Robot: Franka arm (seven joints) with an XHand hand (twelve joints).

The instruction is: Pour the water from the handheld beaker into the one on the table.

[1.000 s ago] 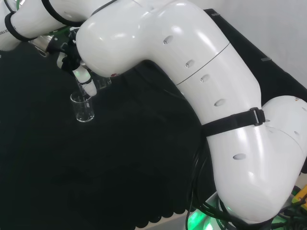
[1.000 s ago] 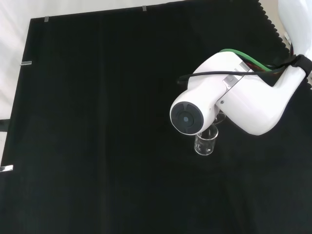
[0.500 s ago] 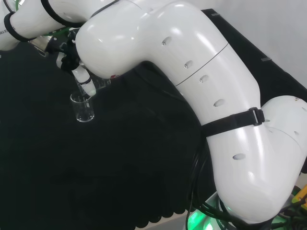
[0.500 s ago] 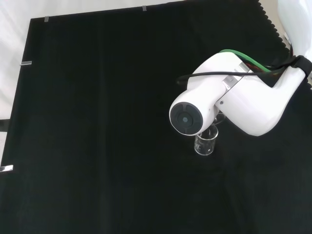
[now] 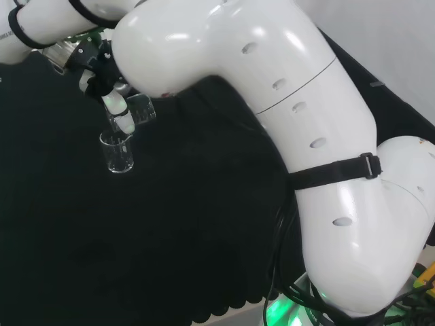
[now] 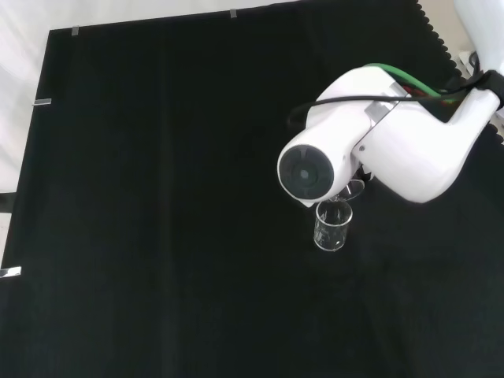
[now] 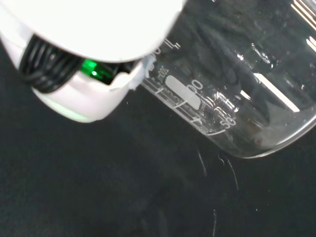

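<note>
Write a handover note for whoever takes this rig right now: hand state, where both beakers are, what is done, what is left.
Hand: curled round the handheld beaker, held tilted just above the rim of the table beaker.
Table beaker: upright on the black cloth, below the arm's white link in the front view.
Done: the handheld beaker is over the target.
Unclear: the views don't show how much water is in either beaker.
Left: check the handheld beaker is empty, then bring it upright and clear of the table beaker.
</note>
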